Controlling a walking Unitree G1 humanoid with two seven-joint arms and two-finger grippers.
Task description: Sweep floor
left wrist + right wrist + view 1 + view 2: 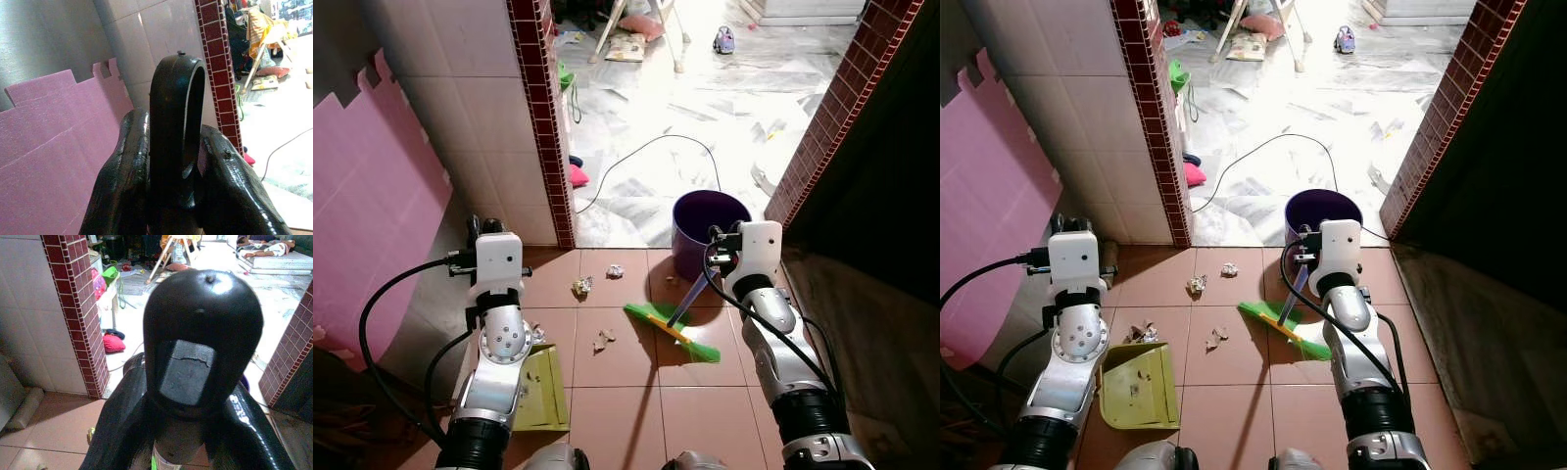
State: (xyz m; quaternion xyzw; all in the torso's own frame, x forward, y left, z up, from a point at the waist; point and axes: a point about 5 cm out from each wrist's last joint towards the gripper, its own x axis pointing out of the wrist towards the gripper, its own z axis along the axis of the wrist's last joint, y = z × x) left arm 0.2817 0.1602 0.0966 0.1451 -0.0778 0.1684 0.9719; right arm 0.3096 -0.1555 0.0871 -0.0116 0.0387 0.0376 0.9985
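My right gripper [188,382] is shut on the black cap of the broom handle [200,333]. The thin handle [688,302] slants down to the green broom head [672,331], which rests on the brown tiles in front of a purple bucket [703,217]. My left gripper [173,132] is shut on the black looped end of the dustpan handle [177,98]. The yellow-green dustpan [1136,385] lies on the floor beside my left arm. Scraps of crumpled paper [615,271] and other bits of litter [581,286], [604,340] lie between dustpan and broom.
A tiled wall with a red brick edge [544,117] stands at the left of the doorway, another brick edge [832,108] at the right. A pink foam board [362,196] leans at far left. A black cable [656,145] loops over the bright marble floor beyond.
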